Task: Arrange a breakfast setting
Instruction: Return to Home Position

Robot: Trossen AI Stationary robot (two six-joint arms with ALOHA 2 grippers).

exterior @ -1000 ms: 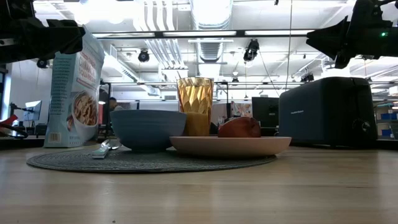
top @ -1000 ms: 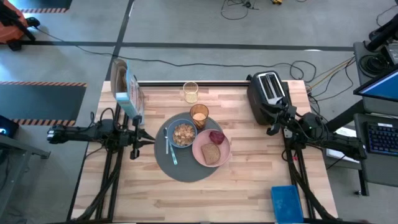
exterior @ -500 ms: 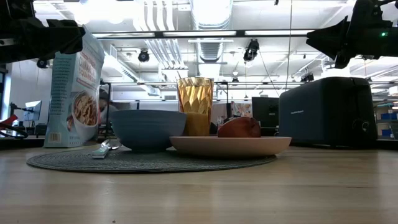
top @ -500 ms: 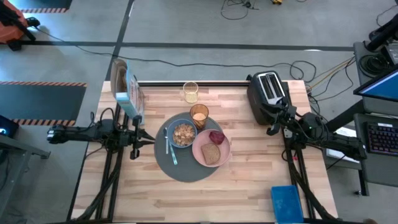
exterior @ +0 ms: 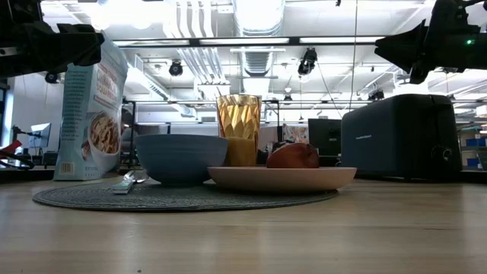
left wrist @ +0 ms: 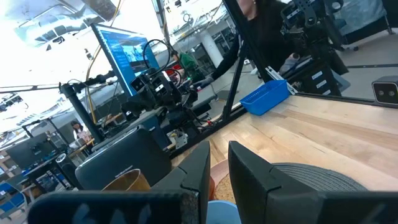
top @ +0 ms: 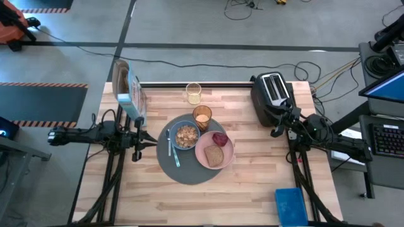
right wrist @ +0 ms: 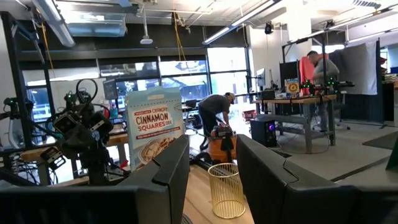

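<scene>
Left tool point(top: 136, 144) of mine hangs just beside the grey mat point(top: 189, 175), fingers parted narrowly on nothing; my right tool point(top: 276, 132), open wider and equally empty, sits by the black toaster point(top: 270, 94), farther from the mat. Between them lie the blue bowl point(top: 185, 135), the pink plate point(top: 203, 151) and the light-blue spoon point(top: 172, 151), which runs lengthwise along the bowl's left side. I judge that homing means drawing each arm outward, with the left arm nearer the spoon

Wooden table point(top: 252, 183), grey mat point(top: 186, 173), toaster point(top: 270, 94), cereal box point(top: 129, 94), glass point(top: 193, 93), blue bin point(top: 290, 205)
</scene>
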